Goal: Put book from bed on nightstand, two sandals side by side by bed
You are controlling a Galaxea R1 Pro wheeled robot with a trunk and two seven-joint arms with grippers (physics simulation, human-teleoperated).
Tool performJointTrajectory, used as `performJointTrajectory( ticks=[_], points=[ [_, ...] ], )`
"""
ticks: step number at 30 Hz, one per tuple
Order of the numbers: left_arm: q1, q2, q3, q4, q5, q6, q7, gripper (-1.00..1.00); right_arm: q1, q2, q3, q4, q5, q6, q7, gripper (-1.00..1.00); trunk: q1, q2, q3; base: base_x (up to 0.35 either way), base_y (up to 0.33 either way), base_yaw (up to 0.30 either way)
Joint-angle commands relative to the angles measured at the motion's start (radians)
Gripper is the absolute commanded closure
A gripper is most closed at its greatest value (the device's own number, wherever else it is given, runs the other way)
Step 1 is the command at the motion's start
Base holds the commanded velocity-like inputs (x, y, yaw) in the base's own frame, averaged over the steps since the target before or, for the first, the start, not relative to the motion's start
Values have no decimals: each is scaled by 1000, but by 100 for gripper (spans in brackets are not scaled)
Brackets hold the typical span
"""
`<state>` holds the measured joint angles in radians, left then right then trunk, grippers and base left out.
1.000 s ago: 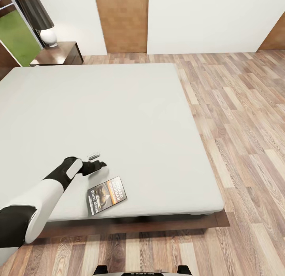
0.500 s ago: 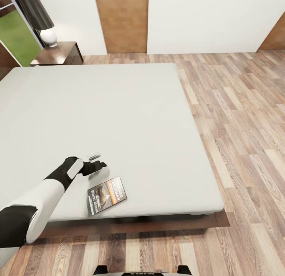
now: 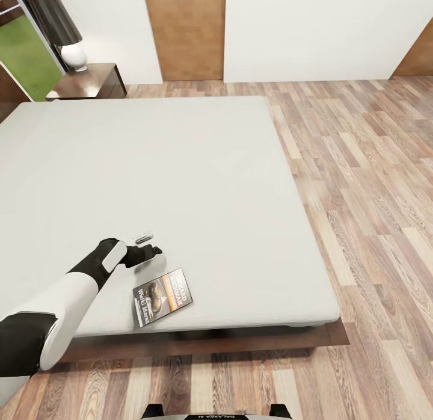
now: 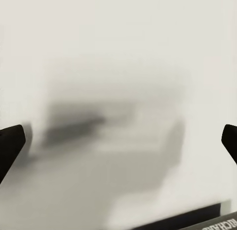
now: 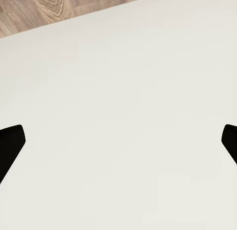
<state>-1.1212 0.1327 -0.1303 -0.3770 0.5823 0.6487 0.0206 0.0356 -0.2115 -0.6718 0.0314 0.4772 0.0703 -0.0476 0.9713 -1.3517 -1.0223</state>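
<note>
Nothing has visibly moved across the last second: the left gripper (image 3: 146, 247) hangs in the same spot low over the grey mattress of the bed (image 3: 180, 167), jaws spread wide and empty in the left wrist view. The book (image 3: 162, 297) lies flat near the bed's foot edge, just beside the gripper and not yet grasped. The nightstand (image 3: 90, 82) waits well apart, by the lamp (image 3: 60, 29). The right gripper (image 5: 118, 141) is likewise parted, holding nothing.

Orange-banded grey book (image 3: 162, 297), light-grey bed (image 3: 180, 167), wood-plank floor (image 3: 373, 197)
</note>
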Motion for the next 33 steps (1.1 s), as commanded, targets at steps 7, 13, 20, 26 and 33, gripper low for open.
performJointTrajectory(
  ticks=[7, 13, 20, 26, 33],
  points=[
    [0, 0, -6, -1, 5, 1, 8, -100, 0, 0, -8, 1, 11, 2, -3, -100, 0, 0, 0, 0, 0, 0],
    [0, -4, -6, -2, 5, 0, 28, -100, 0, 0, -8, 1, 11, 2, -3, -100, 0, 0, 0, 0, 0, 0],
    [0, -10, -6, -2, 5, -1, 43, -100, 0, 0, -8, 1, 11, 2, -3, -100, 0, 0, 0, 0, 0, 0],
    [0, -14, -6, -2, 5, -2, 51, -100, 0, 0, -8, 1, 11, 2, -3, -100, 0, 0, 0, 0, 0, 0],
    [0, -16, -6, -2, 6, -3, 61, -100, 0, 0, -8, 1, 11, 2, -3, -100, 0, 0, 0, 0, 0, 0]
  ],
)
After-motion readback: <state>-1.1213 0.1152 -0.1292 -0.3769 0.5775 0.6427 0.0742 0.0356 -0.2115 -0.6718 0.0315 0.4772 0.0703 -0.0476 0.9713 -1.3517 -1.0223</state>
